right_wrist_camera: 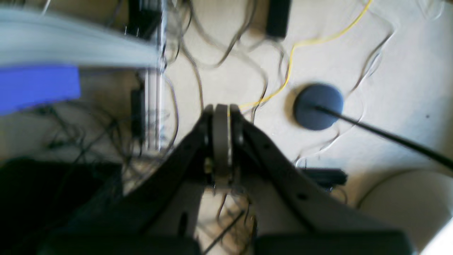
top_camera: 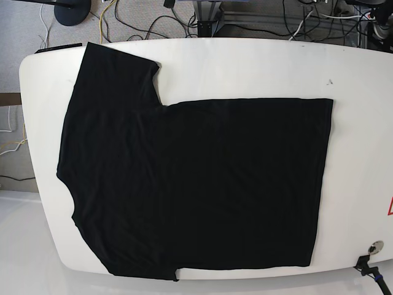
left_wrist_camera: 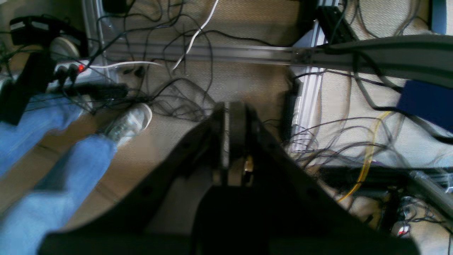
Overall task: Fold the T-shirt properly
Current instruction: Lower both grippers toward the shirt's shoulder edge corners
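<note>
Beige carpeted floor under both wrist cameras, strewn with tangled black cables. Left end effector clenched, dark fingers pressed together, grasping nothing, above the floor. Right end effector likewise clenched and empty, over a thin yellow cable and a round dark stand base. Spread flat on the smooth white rounded table: thin black T-shirt, sleeves toward the base view's left, hem straight at its right.

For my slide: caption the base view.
Black T-shirt spread flat on the white table, unfolded, no arms in view.
</note>
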Available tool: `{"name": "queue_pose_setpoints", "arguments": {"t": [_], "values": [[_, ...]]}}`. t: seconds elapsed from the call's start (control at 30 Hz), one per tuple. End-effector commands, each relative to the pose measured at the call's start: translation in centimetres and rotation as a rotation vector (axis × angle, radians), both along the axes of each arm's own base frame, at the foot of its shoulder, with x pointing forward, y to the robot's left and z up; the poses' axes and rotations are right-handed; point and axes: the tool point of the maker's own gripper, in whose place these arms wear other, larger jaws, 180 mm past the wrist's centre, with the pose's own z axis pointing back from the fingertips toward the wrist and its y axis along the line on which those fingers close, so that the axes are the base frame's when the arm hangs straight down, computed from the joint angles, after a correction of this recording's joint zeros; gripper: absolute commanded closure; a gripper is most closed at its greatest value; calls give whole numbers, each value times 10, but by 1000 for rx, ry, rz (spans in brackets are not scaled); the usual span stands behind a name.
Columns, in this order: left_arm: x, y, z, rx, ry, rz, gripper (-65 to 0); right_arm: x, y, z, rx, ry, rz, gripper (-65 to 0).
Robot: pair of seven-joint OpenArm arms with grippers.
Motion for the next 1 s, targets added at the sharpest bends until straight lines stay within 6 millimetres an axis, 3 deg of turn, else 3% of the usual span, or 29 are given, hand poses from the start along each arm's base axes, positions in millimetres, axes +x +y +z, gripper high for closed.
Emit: {"name": "queue_pose_setpoints", "arguments": {"t": [0.0,0.17,0.37,0.53,0.77,0.97], "values": [[17,9,28,36,-59,-30,-12,21,-2,32,1,-98,27,0],[66,6,78,63,-207,-84,-19,73,3,83,-6,-249,58,0],[115,5,124,106,-376,-129,-25,127,-5,122,-46,-393,80,0],[144,1,140,110,-472,-147,-30,166,-7,133,-50,-467,99,0],[175,2,146,117,-570,-139,-21,210,-8,141,-60,-513,150,0],[194,-2,159,115,-643,-158,-10,231,-14,154,-76,-568,144,-1]]}}
